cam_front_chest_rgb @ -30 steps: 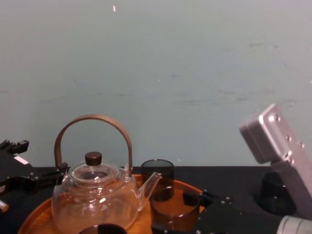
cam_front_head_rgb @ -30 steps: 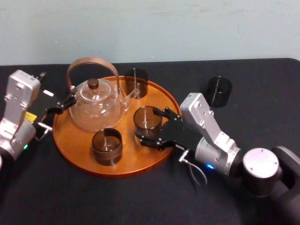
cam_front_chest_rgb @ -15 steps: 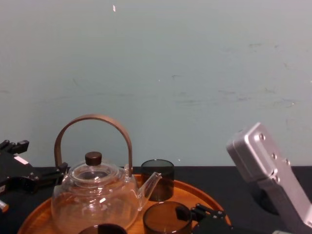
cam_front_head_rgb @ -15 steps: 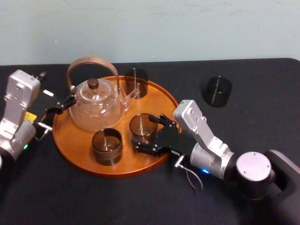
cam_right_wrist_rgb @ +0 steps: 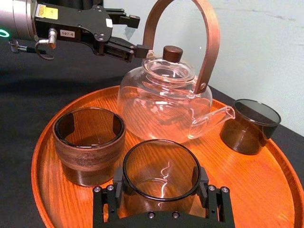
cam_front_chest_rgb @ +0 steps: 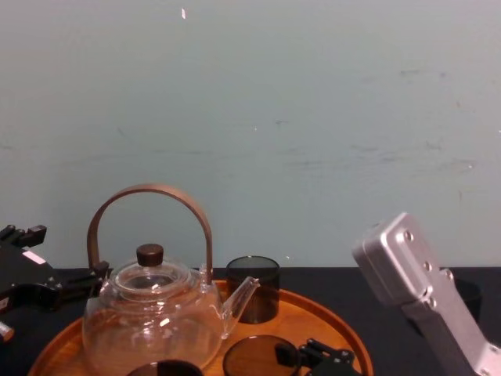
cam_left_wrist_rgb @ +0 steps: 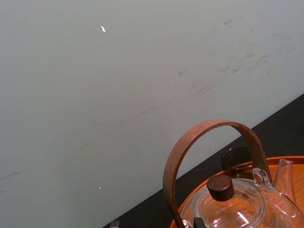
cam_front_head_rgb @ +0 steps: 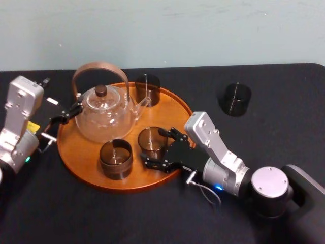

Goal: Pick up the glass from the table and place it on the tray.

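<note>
Right end effector (cam_front_head_rgb: 154, 150) sits just below the centre of the head view, its two black fingers closed on opposite sides of a clear glass (cam_front_head_rgb: 151, 137). The grip falls low on the wall, with the open rim standing free above it. The glass is upright over the front right part of the round wooden tray (cam_front_head_rgb: 84, 155), well inside the rim. Whether its base already touches the wood cannot be told.

A banded cup (cam_front_head_rgb: 116, 158) stands just left of it, and a glass teapot (cam_front_head_rgb: 104, 119) with a hoop handle stands behind. A dark glass (cam_front_head_rgb: 147, 89) sits at the back of the tray, and another dark glass (cam_front_head_rgb: 234, 99) stands alone on the black tabletop (cam_front_head_rgb: 284, 127), upper right.

The held glass is probably light, rigid, smooth and brittle. A side grip low on the wall suits it, with a firm but gentle squeeze and a soft set-down clear of the cup.

The right arm reaches from the lower right corner up and leftward, its forearm low and crossing the tray rim. The left end effector (cam_front_head_rgb: 63, 114) waits at the tray's left edge beside the teapot handle, fingers apart, holding nothing.
</note>
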Action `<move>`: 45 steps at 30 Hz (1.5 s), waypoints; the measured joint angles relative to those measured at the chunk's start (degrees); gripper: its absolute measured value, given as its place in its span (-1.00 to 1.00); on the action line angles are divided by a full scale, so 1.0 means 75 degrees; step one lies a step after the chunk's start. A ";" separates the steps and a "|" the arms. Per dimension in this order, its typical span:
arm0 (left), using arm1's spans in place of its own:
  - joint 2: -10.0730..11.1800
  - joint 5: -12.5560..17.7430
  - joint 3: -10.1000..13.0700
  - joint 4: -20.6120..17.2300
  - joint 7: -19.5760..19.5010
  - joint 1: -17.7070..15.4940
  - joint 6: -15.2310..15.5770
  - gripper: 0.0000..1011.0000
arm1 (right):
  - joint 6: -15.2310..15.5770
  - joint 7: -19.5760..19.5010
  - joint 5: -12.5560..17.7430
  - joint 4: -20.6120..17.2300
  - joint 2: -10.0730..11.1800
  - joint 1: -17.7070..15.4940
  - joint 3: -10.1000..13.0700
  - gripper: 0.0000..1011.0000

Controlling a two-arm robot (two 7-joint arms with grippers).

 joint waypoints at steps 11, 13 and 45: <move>0.0000 0.0000 0.0000 0.0001 0.0000 0.0000 0.0000 1.00 | -0.0098 -0.0011 -0.0037 0.0126 -0.0074 0.0035 -0.0052 0.82; 0.0000 0.0000 0.0000 0.0000 0.0000 0.0000 0.0000 1.00 | -0.0099 -0.0011 -0.0039 0.0127 -0.0073 0.0035 -0.0052 0.82; 0.0000 0.0000 0.0000 0.0000 0.0000 0.0000 0.0000 1.00 | 0.0328 0.0033 0.0096 -0.0457 0.0251 -0.0271 0.0052 0.98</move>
